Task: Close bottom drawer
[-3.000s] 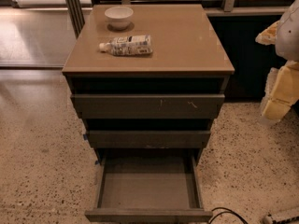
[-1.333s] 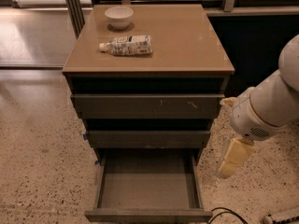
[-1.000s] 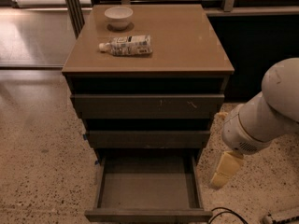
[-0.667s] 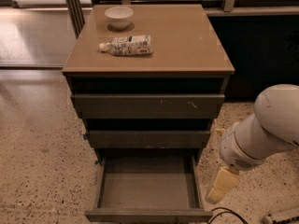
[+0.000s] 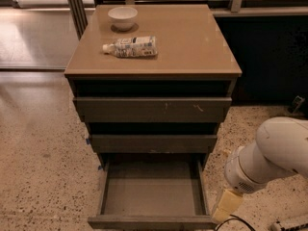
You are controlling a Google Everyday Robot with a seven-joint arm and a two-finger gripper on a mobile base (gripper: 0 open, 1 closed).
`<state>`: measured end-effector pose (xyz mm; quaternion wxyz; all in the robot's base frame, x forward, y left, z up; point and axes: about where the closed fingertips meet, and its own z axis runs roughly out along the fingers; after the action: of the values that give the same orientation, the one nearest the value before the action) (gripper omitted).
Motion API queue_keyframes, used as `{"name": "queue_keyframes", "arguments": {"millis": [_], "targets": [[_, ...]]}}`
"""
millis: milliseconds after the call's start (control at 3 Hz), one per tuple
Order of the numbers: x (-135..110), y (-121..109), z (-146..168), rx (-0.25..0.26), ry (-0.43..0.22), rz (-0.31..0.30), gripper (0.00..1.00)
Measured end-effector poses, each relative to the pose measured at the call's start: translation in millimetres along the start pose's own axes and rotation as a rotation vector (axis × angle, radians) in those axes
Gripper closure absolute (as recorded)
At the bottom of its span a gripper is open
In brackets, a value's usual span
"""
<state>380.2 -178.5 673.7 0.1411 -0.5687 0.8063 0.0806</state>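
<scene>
No words or numbers can be read anywhere. A printed label [image 5: 138, 46] is carried by the bottle [image 5: 114, 48] lying on the desk [image 5: 192, 42], but its print cannot be made out. The claw [image 5: 225, 207] is seen low at the right, just beside the open bottom drawer [image 5: 151, 197].

On desk [image 5: 192, 42], back left: bowl [image 5: 122, 17]; just before it, bottle [image 5: 131, 47] on its side. Below, stacked: top drawer [image 5: 152, 109], middle drawer [image 5: 153, 143], bottom drawer [image 5: 151, 222], last pulled out frontmost. Low right, just beside that drawer's front right corner: claw [image 5: 223, 210].
</scene>
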Motion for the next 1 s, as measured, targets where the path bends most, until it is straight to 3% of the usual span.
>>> {"name": "queue_keyframes", "arguments": {"millis": [667,1000], "targets": [[49,19,102,-0.082,-0.062,0.089,0.00],[58,25,139,-0.113,-0.105,0.109,0.00]]}}
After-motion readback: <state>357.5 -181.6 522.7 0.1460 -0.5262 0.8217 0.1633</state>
